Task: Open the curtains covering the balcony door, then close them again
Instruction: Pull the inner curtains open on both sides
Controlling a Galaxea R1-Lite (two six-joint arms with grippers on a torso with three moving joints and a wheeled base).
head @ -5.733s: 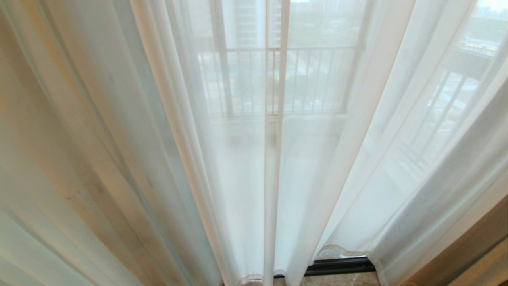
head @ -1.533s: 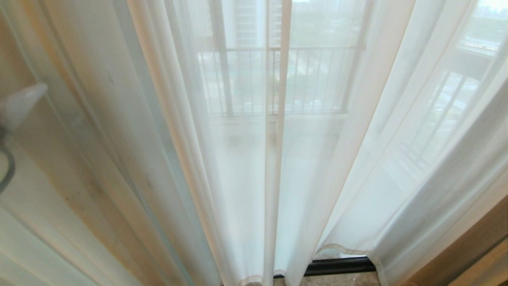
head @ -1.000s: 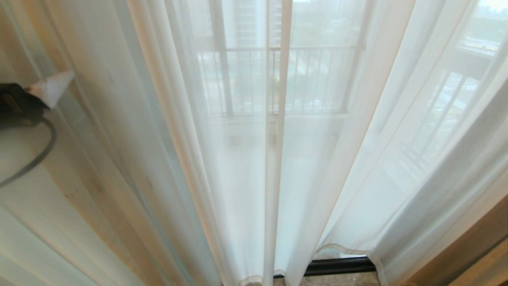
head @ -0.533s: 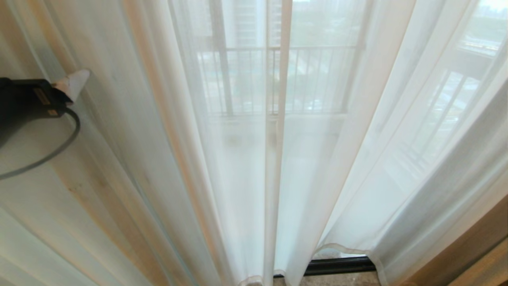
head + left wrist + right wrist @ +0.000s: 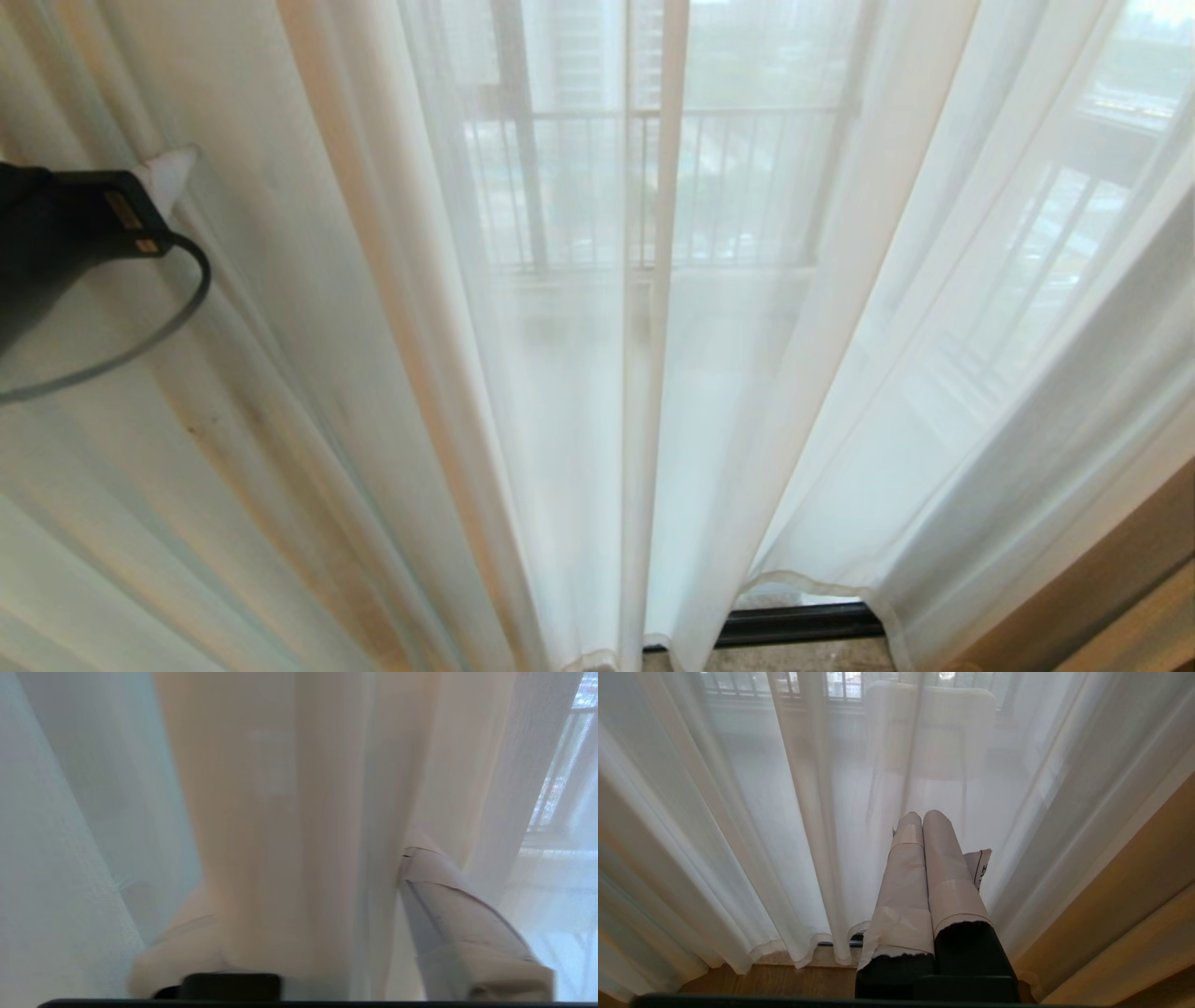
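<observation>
The sheer white curtains [image 5: 560, 392] hang closed over the balcony door [image 5: 523, 140], whose dark frame shows through the fabric. Their two hemmed edges meet in the middle [image 5: 644, 373]. My left gripper [image 5: 166, 175] reaches in from the left at mid height and pushes into the folds of the left panel [image 5: 308, 280]. In the left wrist view the left gripper [image 5: 303, 877] stands open around a thick fold of curtain [image 5: 280, 835]; one taped finger [image 5: 458, 914] shows, the other lies under fabric. My right gripper [image 5: 922, 816] is shut, empty, low before the curtain hem.
A thicker beige drape [image 5: 1120, 579] hangs at the far right. The door's dark bottom track [image 5: 798, 623] and a strip of floor show under the hem. A balcony railing [image 5: 738, 187] is visible through the fabric. Wooden floor [image 5: 761, 980] lies below the right gripper.
My left arm has come into the head view from the left and moved forward into the left curtain panel. That panel's folds have shifted slightly. The right panel has not moved.
</observation>
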